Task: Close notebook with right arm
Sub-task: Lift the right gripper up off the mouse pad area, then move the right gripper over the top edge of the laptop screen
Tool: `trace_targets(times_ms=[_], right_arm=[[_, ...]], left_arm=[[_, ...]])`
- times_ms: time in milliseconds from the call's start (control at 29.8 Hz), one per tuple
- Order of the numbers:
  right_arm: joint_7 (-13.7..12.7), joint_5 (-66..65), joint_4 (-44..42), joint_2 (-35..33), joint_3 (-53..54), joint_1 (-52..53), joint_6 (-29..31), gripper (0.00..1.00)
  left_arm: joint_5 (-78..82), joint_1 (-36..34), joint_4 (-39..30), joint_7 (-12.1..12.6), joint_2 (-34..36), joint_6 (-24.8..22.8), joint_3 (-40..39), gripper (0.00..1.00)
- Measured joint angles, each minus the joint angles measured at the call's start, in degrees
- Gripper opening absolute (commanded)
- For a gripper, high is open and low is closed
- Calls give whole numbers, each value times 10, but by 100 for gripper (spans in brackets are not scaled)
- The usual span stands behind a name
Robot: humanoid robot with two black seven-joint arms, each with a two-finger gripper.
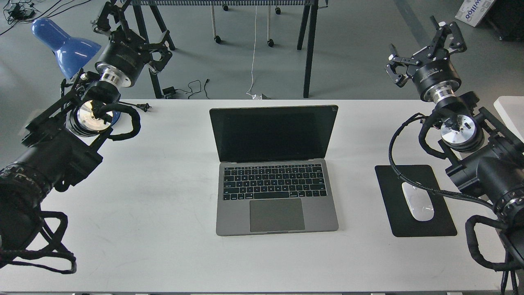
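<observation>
The notebook (275, 180) lies open in the middle of the white table (163, 205). It is space-grey with a black keyboard and a large trackpad, and its dark screen (273, 133) stands upright, tilted back. My right arm (483, 168) comes in from the right edge. Its gripper (422, 48) hangs open above the table's far right corner, well to the right of the screen and touching nothing. My left gripper (135, 33) is raised open past the table's far left corner, also holding nothing.
A black mouse pad (430, 227) with a white mouse (418, 201) lies right of the notebook, under my right arm's cable loom. A blue desk lamp (65, 43) stands at the far left. Behind the table are trestle legs (309, 49) and floor cables. A second white surface (511, 110) adjoins at the right.
</observation>
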Motion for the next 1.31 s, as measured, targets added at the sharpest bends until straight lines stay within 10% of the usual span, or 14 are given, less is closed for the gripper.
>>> trace_targets(times_ms=[1309], right_arm=[[-2, -10, 6, 98, -215, 59, -60, 100]], left_arm=[[0, 3, 1, 1, 1, 0, 0, 100]])
